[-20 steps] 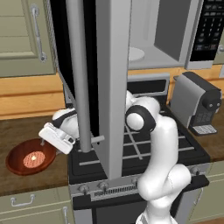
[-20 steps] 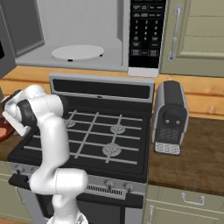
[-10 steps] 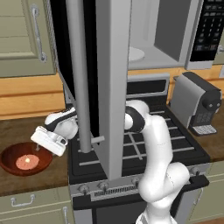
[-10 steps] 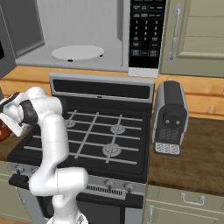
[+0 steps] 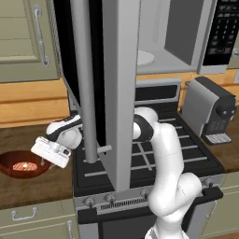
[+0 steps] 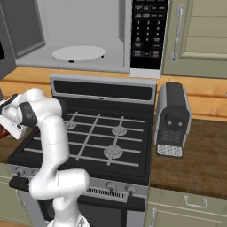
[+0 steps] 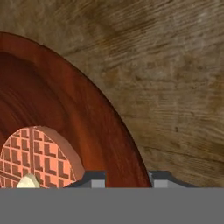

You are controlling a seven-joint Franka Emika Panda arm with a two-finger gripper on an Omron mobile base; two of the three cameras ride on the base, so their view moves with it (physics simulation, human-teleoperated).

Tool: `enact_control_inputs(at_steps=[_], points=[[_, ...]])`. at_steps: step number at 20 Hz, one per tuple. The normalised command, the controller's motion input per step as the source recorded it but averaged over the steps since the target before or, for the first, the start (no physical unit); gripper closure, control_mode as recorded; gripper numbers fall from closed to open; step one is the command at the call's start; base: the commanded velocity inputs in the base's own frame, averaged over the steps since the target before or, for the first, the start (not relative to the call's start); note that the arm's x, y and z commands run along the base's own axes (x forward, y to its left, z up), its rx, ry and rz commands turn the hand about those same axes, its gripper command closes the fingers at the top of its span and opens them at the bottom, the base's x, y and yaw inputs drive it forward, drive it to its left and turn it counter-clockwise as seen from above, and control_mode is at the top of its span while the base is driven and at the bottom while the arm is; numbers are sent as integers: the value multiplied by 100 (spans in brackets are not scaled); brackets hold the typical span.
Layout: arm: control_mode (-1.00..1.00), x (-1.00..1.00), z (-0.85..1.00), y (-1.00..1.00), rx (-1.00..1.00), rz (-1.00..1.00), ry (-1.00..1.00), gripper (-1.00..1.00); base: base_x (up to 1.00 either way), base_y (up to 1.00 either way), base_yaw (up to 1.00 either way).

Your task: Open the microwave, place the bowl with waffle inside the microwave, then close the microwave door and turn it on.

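The microwave hangs wide open above the stove, its light grey cavity bare but for the white turntable on the floor of it. Its black keypad panel sits at the right edge, with rows of pale buttons too small to read. The microwave door swings out toward the cameras, dark glass and silver frame filling the middle of the left base view, long bar handle running down its face.

Below, the black gas stove spans the middle of the wooden counter, grates clear, knobs along its front edge. On the right stretch of counter, just beside the stove, stands a grey coffee machine; no brand mark or lettering can be made out on it.

The white arm reaches left, behind the open door, and dips over the left stretch of counter. The gripper hangs low at the bowl's right rim, and in the hand view the two dark fingertips stand apart, straddling that rim with it pinched between them.

The bowl rests on the counter left of the stove, near the front edge, glossy reddish-brown. The waffle lies flat in the bottom of it, orange grid with a pale centre.
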Motion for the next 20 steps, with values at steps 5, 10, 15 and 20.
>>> enact_control_inputs(at_steps=[5,10,15,20], points=[[-100,-16,5,-28,0,0,-15,100,0,0,0],[-100,-10,44,-93,0,0,-40,100,0,0,0],[-100,-33,72,-100,0,0,-40,100,0,0,0],[-100,-39,80,-100,0,0,-30,100,0,0,0]])
